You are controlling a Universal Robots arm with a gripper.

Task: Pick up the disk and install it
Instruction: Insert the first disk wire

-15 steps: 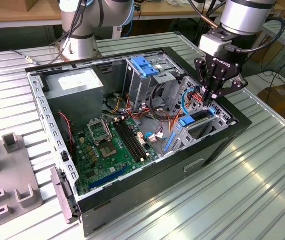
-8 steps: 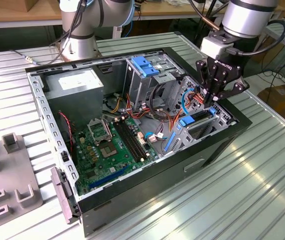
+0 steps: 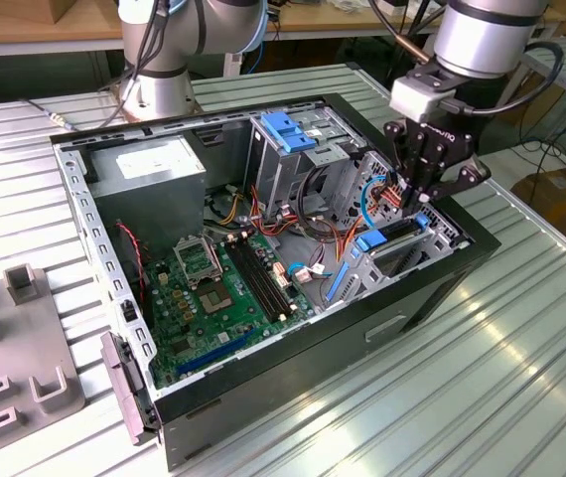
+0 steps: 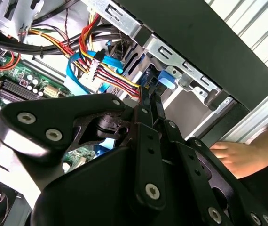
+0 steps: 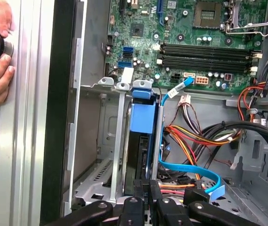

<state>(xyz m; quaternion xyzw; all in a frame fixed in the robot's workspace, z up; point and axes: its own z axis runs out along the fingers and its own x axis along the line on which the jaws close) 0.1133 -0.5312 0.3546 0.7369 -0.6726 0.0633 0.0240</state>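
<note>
Gripper point(image 3: 421, 202) at case's 3 o'clock, jaws closed on disk point(image 5: 140, 141) half-seated in bay point(image 5: 117, 155); skew risks jamming, cables point(image 5: 190, 136) snagging.

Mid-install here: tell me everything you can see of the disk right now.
The disk stands on edge in a metal bay slot at the case's front corner, a dark body clipped in a blue plastic frame with a tab on top. Metal rails flank it on both sides. The gripper sits at its near end, fingers close together on its edge. In the exterior view it lies below the gripper.
</note>
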